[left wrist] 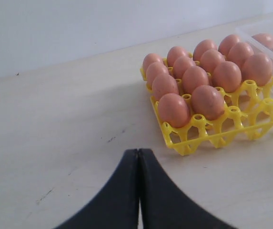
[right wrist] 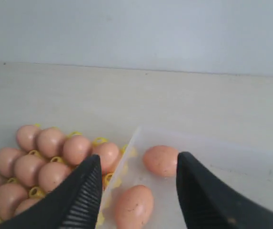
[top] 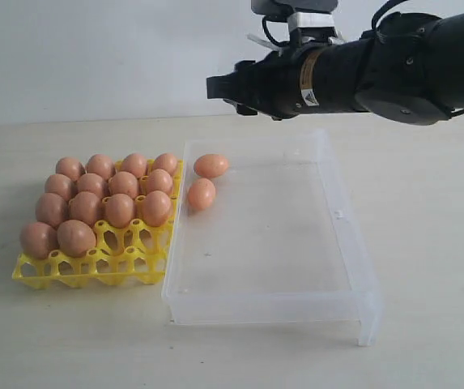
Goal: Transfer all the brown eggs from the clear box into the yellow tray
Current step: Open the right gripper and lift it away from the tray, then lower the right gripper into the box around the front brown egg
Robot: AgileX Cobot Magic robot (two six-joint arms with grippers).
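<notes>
Two smooth brown eggs (top: pixel 202 193) lie in the clear box (top: pixel 312 243); fourteen sit in the moulded yellow tray (top: pixel 126 259).
The right pincer (right wrist: pixel 138 164) hangs spread above them; the left pincer (left wrist: pixel 138 157) is clenched, empty, over the table (left wrist: pixel 55 119); the arm label (top: pixel 307 85) is unreadable.

brown eggs (top: pixel 119 210): fourteen seated in yellow tray (top: pixel 126 261); two loose in clear box (top: pixel 266 309), tray-side end
</notes>
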